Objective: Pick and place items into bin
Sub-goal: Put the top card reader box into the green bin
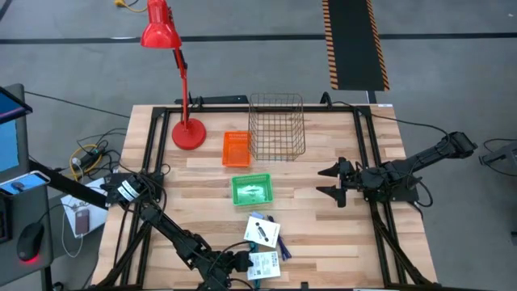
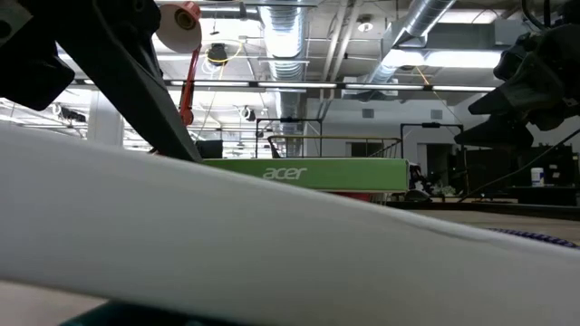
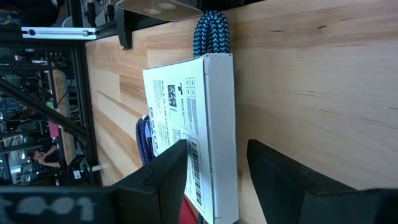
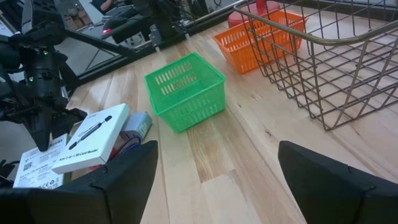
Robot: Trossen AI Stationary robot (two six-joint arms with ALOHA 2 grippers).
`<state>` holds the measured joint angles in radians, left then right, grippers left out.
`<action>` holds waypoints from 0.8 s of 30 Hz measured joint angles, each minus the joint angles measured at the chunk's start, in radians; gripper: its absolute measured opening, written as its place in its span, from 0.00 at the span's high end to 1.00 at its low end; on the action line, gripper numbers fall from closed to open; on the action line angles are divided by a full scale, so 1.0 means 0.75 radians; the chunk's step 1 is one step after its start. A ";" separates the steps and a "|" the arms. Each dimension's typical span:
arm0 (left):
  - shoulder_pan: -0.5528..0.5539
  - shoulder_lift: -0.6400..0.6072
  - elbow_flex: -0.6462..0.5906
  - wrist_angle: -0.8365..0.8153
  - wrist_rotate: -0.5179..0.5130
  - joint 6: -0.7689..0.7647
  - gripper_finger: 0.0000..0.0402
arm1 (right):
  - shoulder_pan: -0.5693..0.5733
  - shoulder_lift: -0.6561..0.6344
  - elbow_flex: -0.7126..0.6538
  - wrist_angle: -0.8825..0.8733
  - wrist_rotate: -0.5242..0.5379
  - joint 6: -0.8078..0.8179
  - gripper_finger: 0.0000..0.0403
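A white card pack with dark print [image 1: 265, 265] lies at the table's near edge, shown close in the left wrist view [image 3: 186, 124]. My left gripper [image 1: 246, 265] [image 3: 214, 186] is open, with a finger on either side of the pack's end. A second white pack with a pen picture [image 1: 262, 230] [image 4: 93, 146] lies just beyond it, over small coloured pieces. A blue braided cord [image 3: 211, 31] shows behind the first pack. The green bin [image 1: 252, 191] [image 4: 185, 90] stands at mid table. My right gripper [image 1: 329, 183] [image 4: 217, 180] waits open to the bin's right. My left gripper stands open around the end of the white card pack [image 3: 214, 186], coming slanted down from the table's left. One finger [image 3: 161, 180] overlaps the printed face, and a gap shows between the pack's edge and the other finger [image 3: 280, 180]. Whether either finger touches, I cannot tell.
An orange basket [image 1: 236, 149] and a wire basket [image 1: 277, 125] stand beyond the green bin, and a red lamp [image 1: 187, 129] stands to their left. Bare wood lies between the bin and the right arm. A white surface close to the lens [image 2: 227, 244] fills most of the low view.
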<state>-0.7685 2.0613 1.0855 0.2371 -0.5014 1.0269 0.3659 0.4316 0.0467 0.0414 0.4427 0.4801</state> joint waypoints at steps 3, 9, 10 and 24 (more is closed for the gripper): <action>0.000 0.000 0.000 0.000 0.000 0.008 0.60 | 0.000 0.000 0.001 0.000 0.000 0.000 0.19; 0.000 0.000 0.000 0.001 0.000 0.010 0.60 | 0.000 -0.001 0.000 0.000 0.000 0.000 0.19; 0.000 0.000 0.000 0.001 0.000 0.011 0.60 | 0.000 -0.001 0.000 0.000 0.000 0.000 0.19; 0.008 0.001 0.000 0.001 -0.001 0.013 0.60 | 0.000 -0.001 0.000 0.000 0.000 0.000 0.19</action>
<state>-0.7621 2.0617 1.0855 0.2377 -0.5018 1.0370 0.3656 0.4313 0.0468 0.0414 0.4427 0.4801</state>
